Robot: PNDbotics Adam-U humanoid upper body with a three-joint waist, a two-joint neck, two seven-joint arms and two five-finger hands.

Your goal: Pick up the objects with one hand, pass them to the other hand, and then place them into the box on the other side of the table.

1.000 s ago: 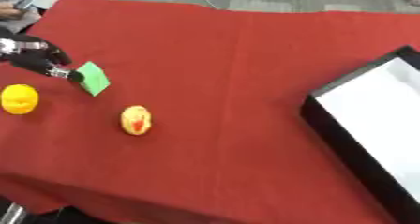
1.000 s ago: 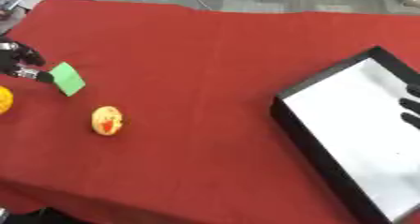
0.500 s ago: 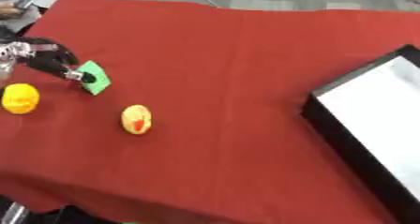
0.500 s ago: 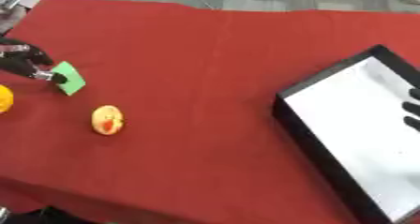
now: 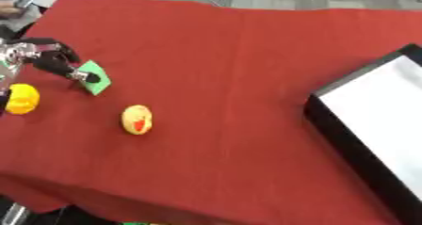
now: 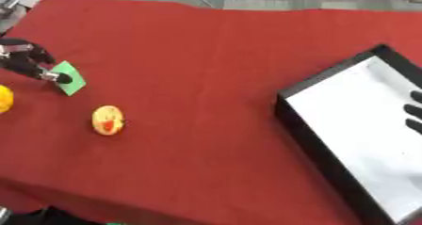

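Left hand (image 5: 45,59): reaching in from the left edge, fingers curling down, one dark fingertip lying on the green block (image 5: 94,76); whether the block is pinched or only touched, I cannot tell.
Green block: lying on the red cloth (image 5: 239,78), tilted, near the left edge of the table.
Yellow ball (image 5: 21,99): sitting just below the left hand, apart from the block, at the very left edge.
Round ball: yellow-orange with a red mark, lying on the cloth to the lower right of the block, well clear of it.
Box (image 6: 313,139): black walls, white floor, sitting askew at the right side of the table, well apart from the three things.
Right hand (image 6: 414,112): showing only as dark fingers at the right edge over the box's white floor, lying fairly straight, holding nothing.
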